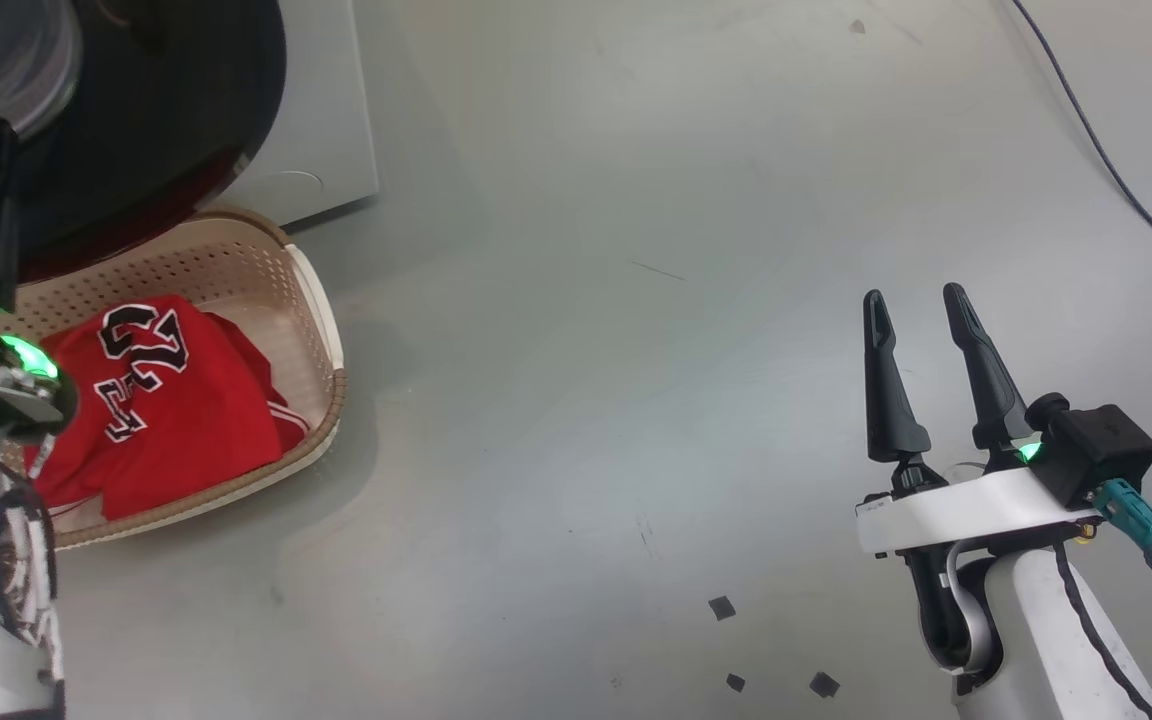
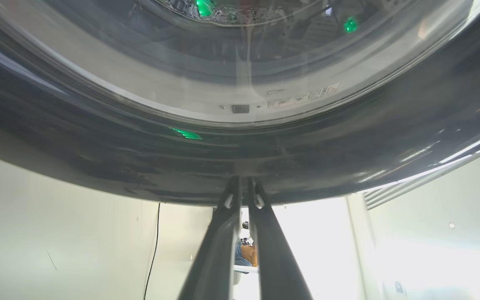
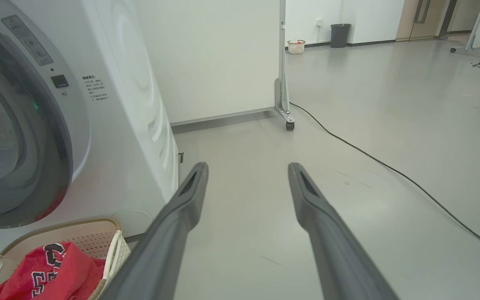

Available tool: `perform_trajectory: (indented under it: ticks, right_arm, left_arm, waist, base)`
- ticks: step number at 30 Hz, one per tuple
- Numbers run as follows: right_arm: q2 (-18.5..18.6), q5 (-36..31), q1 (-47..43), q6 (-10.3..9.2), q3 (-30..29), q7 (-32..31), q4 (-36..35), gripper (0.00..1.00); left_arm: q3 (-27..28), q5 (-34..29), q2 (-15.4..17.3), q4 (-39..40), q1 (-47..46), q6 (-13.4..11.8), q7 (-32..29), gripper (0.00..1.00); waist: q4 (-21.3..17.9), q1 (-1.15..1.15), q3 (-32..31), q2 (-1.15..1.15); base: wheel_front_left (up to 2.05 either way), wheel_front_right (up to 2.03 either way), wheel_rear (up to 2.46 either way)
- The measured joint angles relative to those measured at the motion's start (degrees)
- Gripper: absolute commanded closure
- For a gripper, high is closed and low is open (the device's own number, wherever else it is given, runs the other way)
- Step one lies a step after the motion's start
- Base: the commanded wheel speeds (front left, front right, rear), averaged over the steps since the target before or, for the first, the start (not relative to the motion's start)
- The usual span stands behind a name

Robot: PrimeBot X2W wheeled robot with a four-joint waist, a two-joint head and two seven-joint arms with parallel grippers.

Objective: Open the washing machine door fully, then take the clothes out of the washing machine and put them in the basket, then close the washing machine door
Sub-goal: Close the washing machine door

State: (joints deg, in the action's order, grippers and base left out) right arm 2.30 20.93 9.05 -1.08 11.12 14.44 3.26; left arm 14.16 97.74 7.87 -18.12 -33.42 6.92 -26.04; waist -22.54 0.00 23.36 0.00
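Left fingers [image 2: 219, 250] nearly together, tips seemingly touching the black rim of the washing machine door [image 2: 306, 166]; right fingers [image 1: 891, 400] spread apart, the basket [image 1: 236, 260] with clothes [image 1: 176, 410] to their left.

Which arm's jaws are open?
The right gripper: its jaws stand wide apart above the floor. The left gripper has them closed together at the washing machine door.

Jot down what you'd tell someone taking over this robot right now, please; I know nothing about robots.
Left end effector: shut, empty, tips at the black rim of the washing machine door.
Right end effector: open, empty, above the floor.
Clothes: red, lying in the basket in front of the washing machine.
Done: clothes are in the basket.
Left: the door looks about closed; check it is pushed fully shut.
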Motion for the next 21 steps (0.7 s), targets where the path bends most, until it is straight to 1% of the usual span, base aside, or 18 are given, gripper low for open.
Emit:
perform_trajectory:
  ticks: [1,2,3,4,6,9,13,19,21]
  right_arm:
    - [0.1,-0.2,-0.1,0.01,-0.1,0.0,0.1,0.0]
    - [0.2,-0.4,-0.2,0.02,-0.2,0.0,0.3,0.0]
    - [0.4,-0.7,-0.2,0.11,-0.3,0.0,0.4,0.0]
    - [0.6,-0.9,-0.3,0.23,-0.5,0.0,0.5,0.0]
    - [1.2,-1.5,-0.3,0.47,-0.6,0.0,0.8,0.0]
    - [1.5,-2.0,-0.6,0.49,-1.1,0.0,1.0,0.0]
    - [2.3,-2.9,-1.5,0.48,-1.7,0.0,1.0,0.0]
    - [3.1,-3.6,-2.3,0.48,-2.3,0.0,1.0,0.0]
    - [3.2,-3.7,-2.6,0.48,-2.5,0.0,1.0,0.0]
  left_arm:
    - [-0.1,0.0,-0.6,0.4,1.0,0.0,0.0,0.57]
    - [-0.1,0.0,-1.4,0.7,2.0,0.0,0.0,0.4]
    - [-0.2,0.0,-2.2,1.0,3.0,0.0,0.4,0.04]
    - [-0.4,-0.1,-2.9,1.5,3.8,0.0,0.5,0.0]
    - [-0.6,-0.3,-4.1,2.8,5.6,0.0,1.5,0.0]
    - [-0.4,-2.5,-5.2,6.3,7.4,0.0,3.7,0.0]
    - [-0.3,-4.5,-6.0,10.4,9.3,0.0,7.7,0.0]
    - [-2.4,-12.0,-6.1,17.1,12.8,0.0,13.2,0.0]
    - [-3.4,-17.1,-5.9,19.7,13.7,0.0,15.6,0.0]
  waist:
    - [0.6,0.0,-0.3,0.0]
    - [1.2,0.0,-0.6,0.0]
    - [1.8,0.0,-0.9,0.0]
    - [2.4,0.0,-1.2,0.0]
    - [3.6,0.0,-1.9,0.0]
    - [5.5,0.0,-3.0,0.0]
    - [7.9,0.0,-4.5,0.0]
    - [11.7,0.0,-6.5,0.0]
    - [12.9,0.0,-7.2,0.0]
  base:
    - [0.0,0.0,0.0]
    - [0.0,0.0,0.0]
    - [0.0,0.0,0.0]
    - [0.0,0.0,0.0]
    - [0.0,0.0,0.0]
    - [0.0,0.0,0.0]
    - [0.0,0.0,0.0]
    - [0.0,0.0,0.0]
    - [0.0,0.0,0.0]
